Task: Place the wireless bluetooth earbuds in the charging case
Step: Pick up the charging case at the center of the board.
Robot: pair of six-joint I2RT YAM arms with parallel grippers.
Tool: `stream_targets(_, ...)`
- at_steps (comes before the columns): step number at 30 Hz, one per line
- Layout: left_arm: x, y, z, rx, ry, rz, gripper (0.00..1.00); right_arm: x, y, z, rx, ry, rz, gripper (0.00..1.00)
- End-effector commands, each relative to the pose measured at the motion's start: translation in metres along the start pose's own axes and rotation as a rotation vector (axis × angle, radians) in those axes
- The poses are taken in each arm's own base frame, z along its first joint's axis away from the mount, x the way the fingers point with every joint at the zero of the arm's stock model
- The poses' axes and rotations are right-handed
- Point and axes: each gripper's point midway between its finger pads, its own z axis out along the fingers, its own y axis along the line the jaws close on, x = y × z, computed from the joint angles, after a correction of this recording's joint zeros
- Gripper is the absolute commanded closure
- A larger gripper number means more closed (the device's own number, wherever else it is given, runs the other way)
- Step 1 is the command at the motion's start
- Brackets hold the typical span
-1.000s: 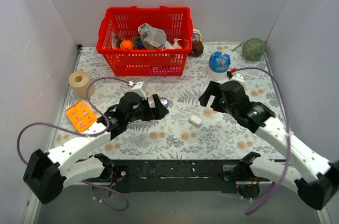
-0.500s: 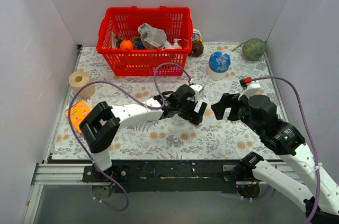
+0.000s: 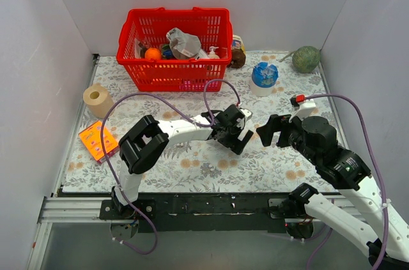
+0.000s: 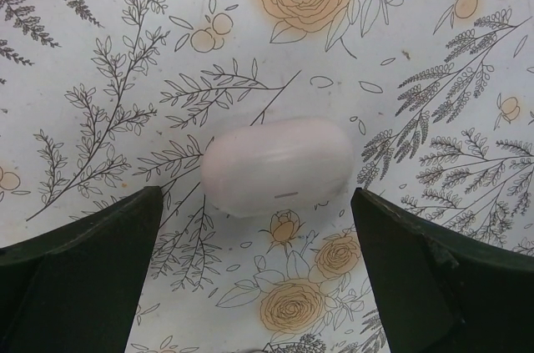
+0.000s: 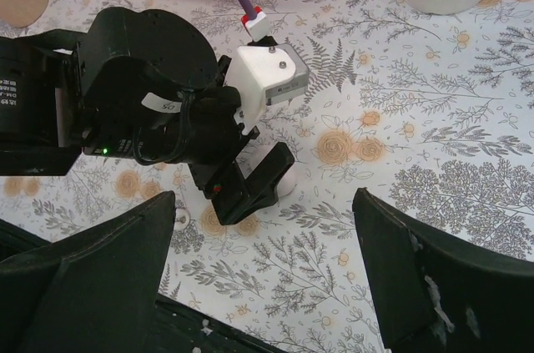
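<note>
The charging case point(image 4: 278, 165) is a pale, pill-shaped shell lying closed on the floral cloth. My left gripper point(image 4: 255, 211) hangs open over it, a dark finger on each side and neither touching it. In the top view the left gripper point(image 3: 238, 137) covers the case. From the right wrist only a white sliver of the case point(image 5: 286, 186) shows beside the left fingers. My right gripper point(image 3: 268, 135) stands open and empty just right of the left one, facing it point(image 5: 262, 203). A tiny pale round piece point(image 5: 182, 218) lies nearer the front edge; I cannot tell whether it is an earbud.
A red basket point(image 3: 172, 50) full of items stands at the back. A blue-lidded tub point(image 3: 264, 77) and a green ball point(image 3: 306, 59) sit back right. A paper roll point(image 3: 97, 97) and an orange card point(image 3: 97, 140) lie at the left. Purple cables loop over the left arm.
The left arm has swung from the left side to the centre, and its open gripper now straddles the case. The right gripper has drawn back to the right.
</note>
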Motion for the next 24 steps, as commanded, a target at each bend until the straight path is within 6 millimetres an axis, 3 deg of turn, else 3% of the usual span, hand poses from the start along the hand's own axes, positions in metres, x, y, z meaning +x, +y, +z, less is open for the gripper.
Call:
stream_targets(1,-0.015,-0.004,-0.006,-0.009,-0.034,0.009,0.02,-0.008,-0.001,-0.001,0.001,-0.045,-0.011,0.06)
stream_targets(13,-0.014,-0.004,0.01,-0.145,-0.065,-0.005,0.02,-0.007,-0.006,-0.001,0.025,-0.046,-0.002,0.06)
stream_targets(18,-0.004,-0.005,0.016,-0.167,-0.039,-0.018,0.02,-0.007,-0.007,-0.003,0.029,-0.048,0.0,0.06)
stream_targets(24,0.004,-0.001,0.019,-0.192,-0.013,-0.027,0.11,-0.007,-0.008,-0.005,0.035,-0.052,0.004,0.06)
